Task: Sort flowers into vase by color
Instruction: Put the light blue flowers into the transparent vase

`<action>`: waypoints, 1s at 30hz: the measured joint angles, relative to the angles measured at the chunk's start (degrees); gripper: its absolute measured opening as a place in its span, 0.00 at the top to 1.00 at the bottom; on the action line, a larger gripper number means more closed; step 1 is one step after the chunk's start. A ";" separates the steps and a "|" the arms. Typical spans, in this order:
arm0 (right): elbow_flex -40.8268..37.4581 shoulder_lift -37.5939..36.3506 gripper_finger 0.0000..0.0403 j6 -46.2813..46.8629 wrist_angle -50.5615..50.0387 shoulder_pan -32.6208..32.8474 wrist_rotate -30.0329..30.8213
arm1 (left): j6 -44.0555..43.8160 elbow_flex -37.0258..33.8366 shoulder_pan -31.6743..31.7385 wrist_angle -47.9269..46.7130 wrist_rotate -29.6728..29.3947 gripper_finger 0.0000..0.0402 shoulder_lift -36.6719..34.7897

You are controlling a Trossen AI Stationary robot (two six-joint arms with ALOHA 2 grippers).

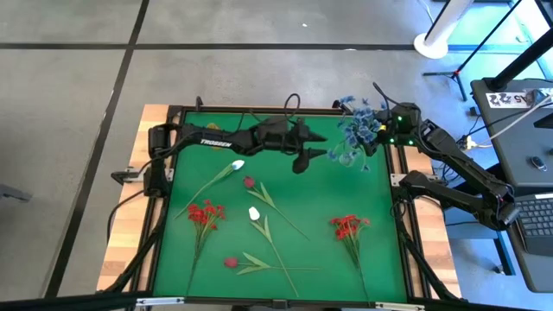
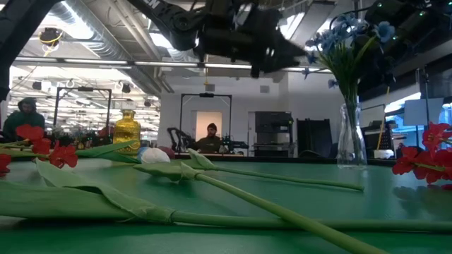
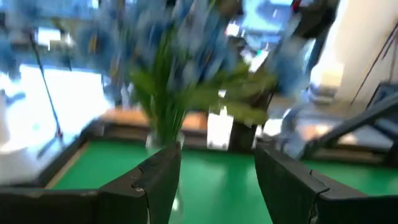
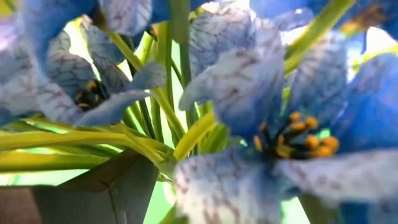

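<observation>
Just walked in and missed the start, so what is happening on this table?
Two robot arms are sorting artificial flowers by color. The blue flowers stand in a clear glass vase at the green mat's far right corner. The right gripper is right at the blue blooms, apparently open with no stem between its fingers. The left gripper hovers open and empty beside the vase. Two red clusters, two white tulip buds and two dark red-pink buds lie on the mat.

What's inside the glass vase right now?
The glass vase holds green stems topped with blue flowers. The right gripper sits right at the blooms, hiding some. How many stems, and whether there's water, cannot be told.
</observation>
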 joint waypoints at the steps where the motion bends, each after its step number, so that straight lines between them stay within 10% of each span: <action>1: 0.00 0.00 0.20 0.00 0.00 -0.01 0.01 | 0.00 0.00 -0.11 1.54 0.09 0.50 -0.02; 19: 0.04 0.00 0.20 -0.01 0.04 -0.01 -0.02 | 7.87 0.02 -0.13 -4.74 -2.67 0.50 1.37; 30: 0.04 0.02 0.20 0.81 0.07 -0.01 -0.04 | 5.44 1.79 0.09 19.48 0.37 0.50 12.40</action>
